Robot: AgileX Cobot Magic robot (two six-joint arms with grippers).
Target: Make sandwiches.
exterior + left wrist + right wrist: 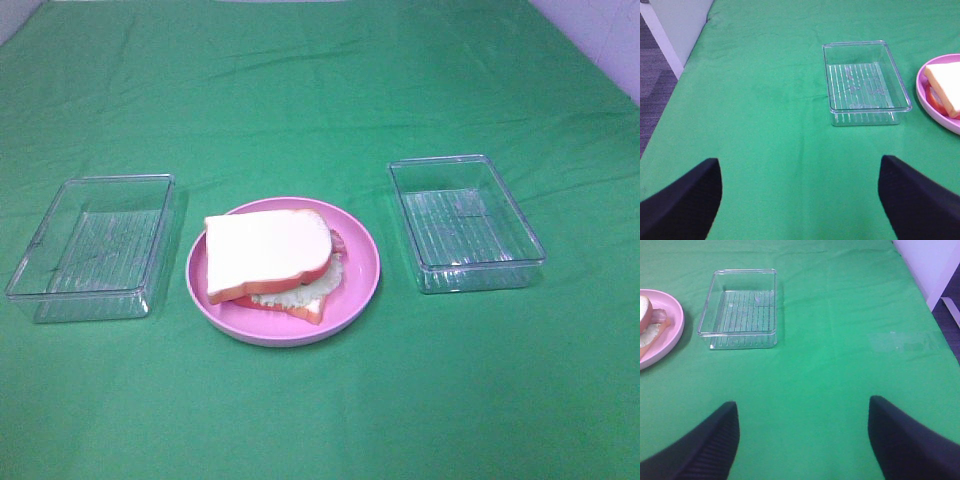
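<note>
A stacked sandwich point(268, 258) lies on the pink plate point(360, 285) at the table's middle: a white bread slice with orange-brown crust on top, pale green lettuce and a reddish strip under it, a second slice at the bottom. No cheese shows. Part of the sandwich shows in the left wrist view point(946, 89) and in the right wrist view point(651, 324). Neither arm appears in the exterior high view. My left gripper point(800, 200) is open and empty over bare cloth. My right gripper point(802, 440) is open and empty as well.
An empty clear tray point(95, 245) stands left of the plate; it also shows in the left wrist view point(865, 82). A second empty clear tray point(463, 222) stands right of the plate, also in the right wrist view point(740, 307). Green cloth point(320, 400) covers the table.
</note>
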